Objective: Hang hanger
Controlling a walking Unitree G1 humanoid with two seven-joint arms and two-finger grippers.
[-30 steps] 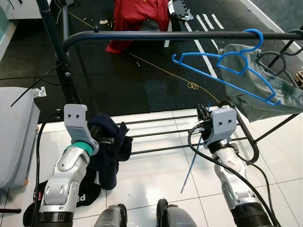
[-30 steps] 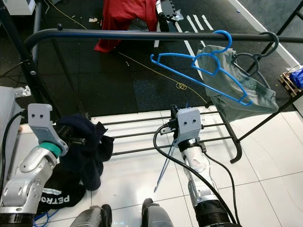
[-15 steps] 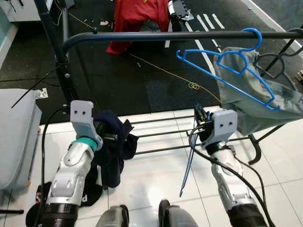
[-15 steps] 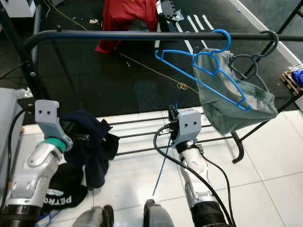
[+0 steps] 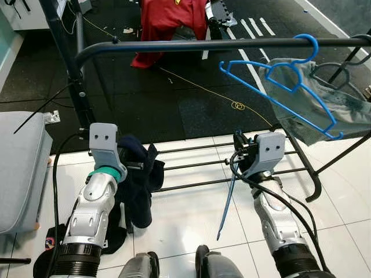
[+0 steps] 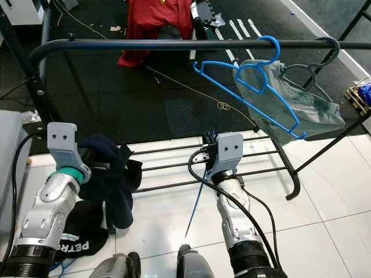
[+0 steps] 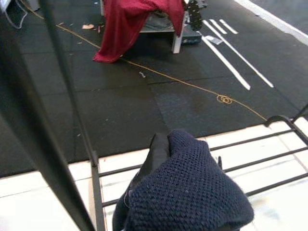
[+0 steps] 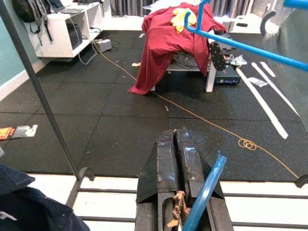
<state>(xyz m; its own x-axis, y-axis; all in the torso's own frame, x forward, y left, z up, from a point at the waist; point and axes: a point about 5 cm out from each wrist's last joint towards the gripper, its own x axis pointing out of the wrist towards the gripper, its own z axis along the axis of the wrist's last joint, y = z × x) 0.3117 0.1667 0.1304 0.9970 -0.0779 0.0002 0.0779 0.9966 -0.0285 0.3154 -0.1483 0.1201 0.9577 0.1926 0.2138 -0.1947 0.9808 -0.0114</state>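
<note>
Right gripper clamped on a blue hanger, low before the black rack rail.

Its black fingers press together around the hanger's blue rod, which slants down from the wrist toward the white tiled floor. The left gripper grips a dark navy knit garment that droops over the rack's lower bars. On the rail above, to the right, a second blue hanger hangs by its hook, beside a grey-green garment on a dark hanger. A red cloth lies draped over something on the dark mat beyond.
</note>
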